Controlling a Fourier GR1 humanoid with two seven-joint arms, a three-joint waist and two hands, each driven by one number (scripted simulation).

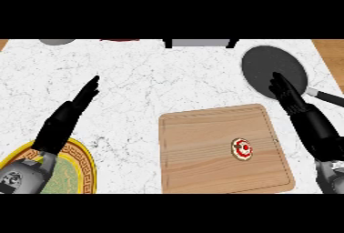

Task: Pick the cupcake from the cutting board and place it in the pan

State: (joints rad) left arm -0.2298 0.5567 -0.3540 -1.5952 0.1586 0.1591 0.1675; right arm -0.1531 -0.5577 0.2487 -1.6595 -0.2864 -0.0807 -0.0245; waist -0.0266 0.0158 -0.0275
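cupcake (pixel 243 149) sat on the cutting board (pixel 201 154), a little right of the board's middle, upright as far as could be told, its red and white top facing up. nothing touched it. the board lay flat on the white marbled desk (pixel 154 77), and the pan (pixel 269 63) lay beyond it at the far right, dark and with nothing in it, its handle (pixel 329 96) running off toward the right edge.

the right hand (pixel 290 96) was stretched out with straight fingers, holding nothing, its fingertips over the near rim of the pan and well apart from the cupcake. the left hand (pixel 75 108) was likewise straight-fingered and held nothing, over bare desk on the left side, beyond a plate (pixel 86 159) with a yellow patterned rim.

by my reading the task was at its very start: the pick had not been made, and the step in hand was the reach. the right hand sat nearer the goal than the cupcake, so the next move called for drawing it back and inward over the board, lowering it beside the cupcake, and curling fingers and thumb round it before any lift toward the pan. a small, soft thing like that would likely tip if nudged from one side only.
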